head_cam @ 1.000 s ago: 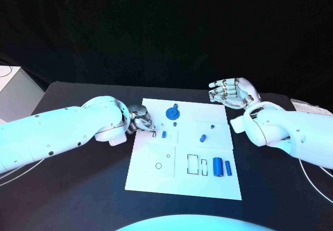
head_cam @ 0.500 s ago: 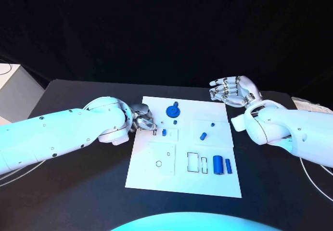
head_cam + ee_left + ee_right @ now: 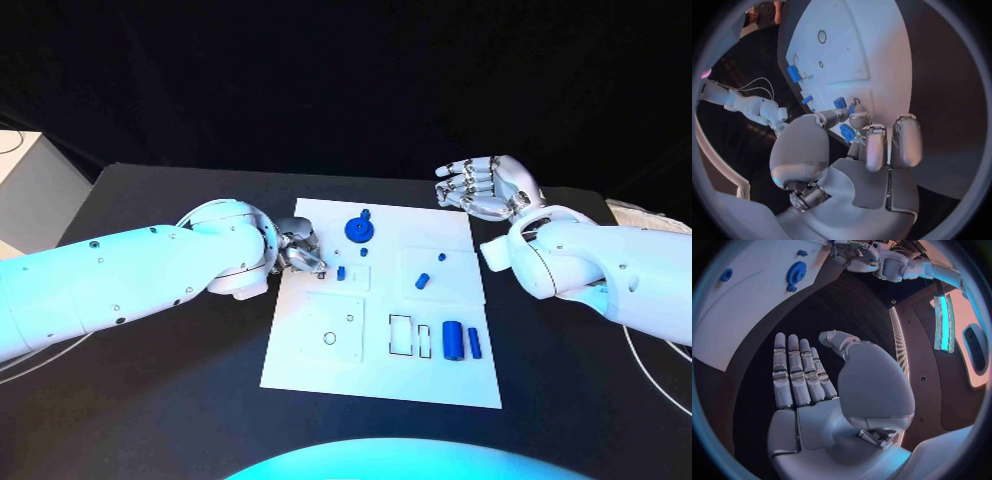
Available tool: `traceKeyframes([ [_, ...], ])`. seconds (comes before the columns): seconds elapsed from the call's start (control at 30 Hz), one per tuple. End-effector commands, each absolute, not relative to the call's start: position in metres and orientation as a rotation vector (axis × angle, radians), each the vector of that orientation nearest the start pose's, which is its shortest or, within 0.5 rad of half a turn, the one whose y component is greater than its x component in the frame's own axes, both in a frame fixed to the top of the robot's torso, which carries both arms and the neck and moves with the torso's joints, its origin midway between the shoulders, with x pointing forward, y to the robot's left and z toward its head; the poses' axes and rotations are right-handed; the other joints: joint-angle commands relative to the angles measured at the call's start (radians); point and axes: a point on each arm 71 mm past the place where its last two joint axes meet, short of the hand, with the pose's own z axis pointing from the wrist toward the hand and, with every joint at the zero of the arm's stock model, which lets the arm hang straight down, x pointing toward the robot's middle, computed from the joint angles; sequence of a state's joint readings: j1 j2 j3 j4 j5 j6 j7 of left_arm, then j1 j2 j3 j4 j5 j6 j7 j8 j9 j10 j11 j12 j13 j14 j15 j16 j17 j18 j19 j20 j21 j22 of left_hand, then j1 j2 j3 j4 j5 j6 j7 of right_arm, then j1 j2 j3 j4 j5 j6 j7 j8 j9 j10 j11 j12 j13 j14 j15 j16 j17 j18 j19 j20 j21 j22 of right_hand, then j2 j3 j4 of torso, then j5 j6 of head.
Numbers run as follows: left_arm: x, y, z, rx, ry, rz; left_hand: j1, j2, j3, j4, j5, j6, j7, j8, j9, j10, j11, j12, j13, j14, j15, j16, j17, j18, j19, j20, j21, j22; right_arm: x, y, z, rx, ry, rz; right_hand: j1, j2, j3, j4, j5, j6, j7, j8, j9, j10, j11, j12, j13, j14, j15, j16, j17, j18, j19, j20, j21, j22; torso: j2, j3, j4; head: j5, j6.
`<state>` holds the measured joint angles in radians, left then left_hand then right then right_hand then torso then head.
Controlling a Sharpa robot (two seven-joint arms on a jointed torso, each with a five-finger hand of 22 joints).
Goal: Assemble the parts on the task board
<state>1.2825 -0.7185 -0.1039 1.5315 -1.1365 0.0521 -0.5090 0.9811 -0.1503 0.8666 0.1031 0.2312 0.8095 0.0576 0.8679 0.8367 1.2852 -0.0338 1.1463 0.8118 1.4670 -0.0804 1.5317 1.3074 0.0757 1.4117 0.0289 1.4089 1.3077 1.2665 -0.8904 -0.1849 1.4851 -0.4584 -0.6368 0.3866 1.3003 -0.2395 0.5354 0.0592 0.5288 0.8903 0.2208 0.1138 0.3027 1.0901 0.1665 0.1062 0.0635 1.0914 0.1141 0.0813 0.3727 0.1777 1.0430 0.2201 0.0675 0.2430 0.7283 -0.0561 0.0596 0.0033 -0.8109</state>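
The task board (image 3: pixel 433 372) is a white plate lying flat in the middle of the black table (image 3: pixel 159 400), printed with thin outlined squares and slots. Small blue parts sit on it: a round disc part (image 3: pixel 358 234) near the far edge, a short peg (image 3: pixel 423 281) toward the right, a small upright piece (image 3: pixel 345 272) near the left edge, and two long cylinders (image 3: pixel 462 342) side by side near the front right.

The left robot hand (image 3: pixel 300 247) rests at the board's left edge, its fingers curled together; the left wrist view shows a small blue part (image 3: pixel 847 132) pinched between its fingertips (image 3: pixel 859 120). The right robot hand (image 3: pixel 488 188) hovers off the board's far right corner, fingers straight and apart, holding nothing.

Since a second ago the left robot hand has moved slightly toward the front, over a small outlined slot, and the right has barely shifted.

The left forearm hides much of that hand from above, and the pinched part's shape is hard to make out.
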Motion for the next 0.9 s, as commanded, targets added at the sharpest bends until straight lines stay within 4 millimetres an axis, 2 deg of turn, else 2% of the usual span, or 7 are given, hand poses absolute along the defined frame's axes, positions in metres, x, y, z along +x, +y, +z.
traceKeyframes([
  [0.03, 0.4796, 0.1514, -0.2046, 0.027, 2.238, -0.449, -0.004, 0.005, 0.179, -0.179, 0.004, 0.023, -0.017, 0.004, -0.001, 0.009, 0.000, 0.003, 0.001, 0.087, -0.005, 0.006, 0.199, -0.014, 0.006, -0.003, 0.004, 0.043, 0.4888, -0.2527, -0.1843, 0.621, 1.365, 1.082, -0.001, 0.010, 0.001, -0.007, 0.005, -0.001, 0.011, -0.006, -0.001, 0.002, 0.001, -0.005, -0.001, 0.005, 0.005, -0.004, -0.001, 0.004, 0.004, 0.001, 0.000, -0.002, 0.000, -0.0006, 0.0005, -0.001, -0.002],
  [0.9, 0.4781, 0.1483, -0.2062, 0.089, 2.254, -0.421, -0.005, 0.002, 0.182, -0.181, 0.005, 0.025, -0.018, 0.004, -0.002, 0.011, -0.001, 0.004, 0.001, 0.088, -0.006, 0.008, 0.202, -0.014, 0.007, -0.003, 0.004, 0.044, 0.4887, -0.2534, -0.1844, 0.623, 1.366, 1.082, -0.001, 0.010, 0.001, -0.007, 0.005, -0.001, 0.011, -0.006, -0.001, 0.002, 0.001, -0.005, -0.001, 0.005, 0.005, -0.004, -0.001, 0.004, 0.004, 0.001, 0.000, -0.002, 0.000, -0.0006, 0.0004, -0.002, -0.008],
])
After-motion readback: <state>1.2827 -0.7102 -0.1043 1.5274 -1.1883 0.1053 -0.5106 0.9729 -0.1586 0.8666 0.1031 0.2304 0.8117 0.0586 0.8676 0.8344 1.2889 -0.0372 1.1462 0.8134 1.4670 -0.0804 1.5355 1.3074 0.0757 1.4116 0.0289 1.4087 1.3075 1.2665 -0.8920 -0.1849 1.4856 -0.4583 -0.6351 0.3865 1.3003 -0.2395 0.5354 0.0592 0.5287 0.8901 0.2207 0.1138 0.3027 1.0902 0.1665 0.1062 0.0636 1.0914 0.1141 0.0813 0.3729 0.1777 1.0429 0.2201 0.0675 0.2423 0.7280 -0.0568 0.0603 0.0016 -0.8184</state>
